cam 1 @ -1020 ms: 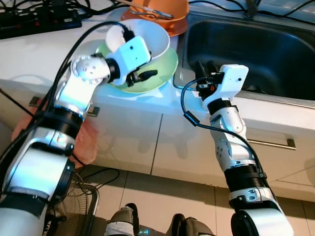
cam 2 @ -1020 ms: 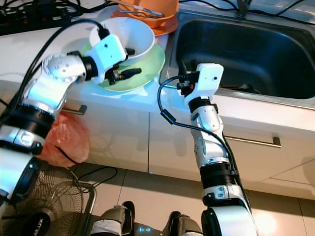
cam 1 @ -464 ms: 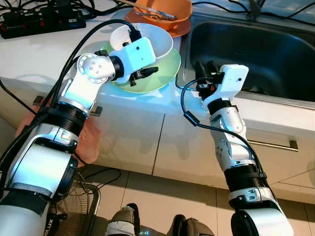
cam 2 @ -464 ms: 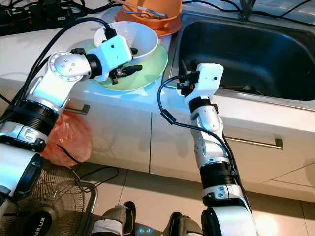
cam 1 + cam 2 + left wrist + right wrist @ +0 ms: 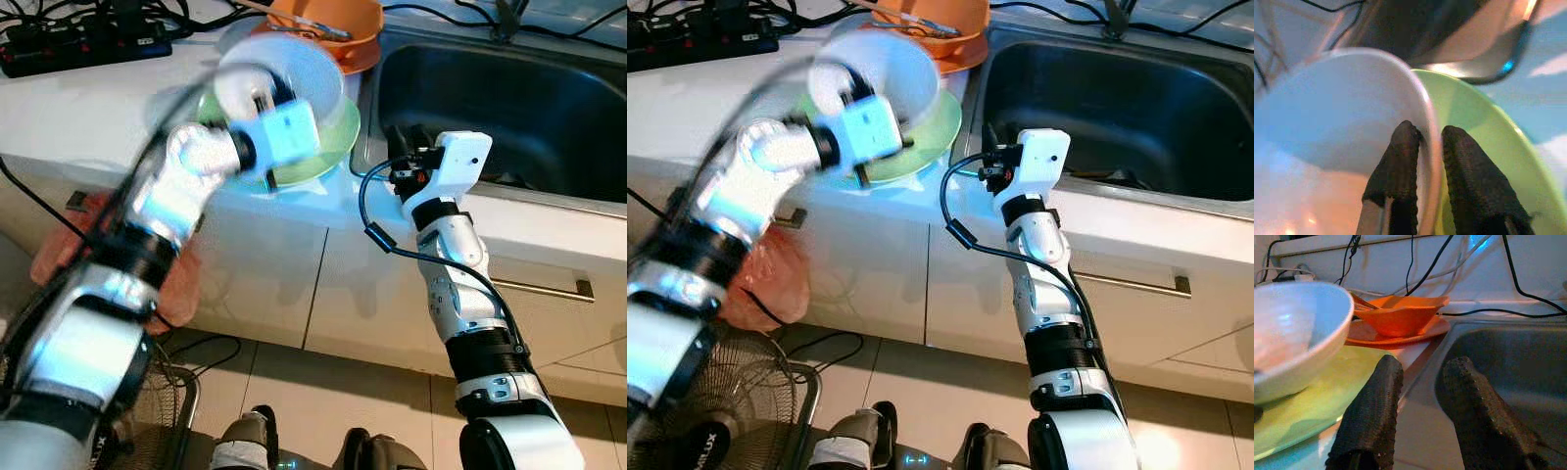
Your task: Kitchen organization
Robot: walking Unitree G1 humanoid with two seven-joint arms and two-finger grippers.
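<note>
Left gripper [image 5: 1422, 142] pinches the white bowl [image 5: 1327, 107] by its rim.
Your bowl looks stiff, slick and breakable; right gripper [image 5: 1420, 382] waits, jaws parted.

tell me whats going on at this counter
The robot's left gripper is pinched on the rim of a white ceramic bowl that sits over a light green plate on the white countertop; the arm is blurred with motion. The right gripper, fingers apart and holding nothing, waits at the edge of the steel sink. An orange bowl sits behind.
</note>
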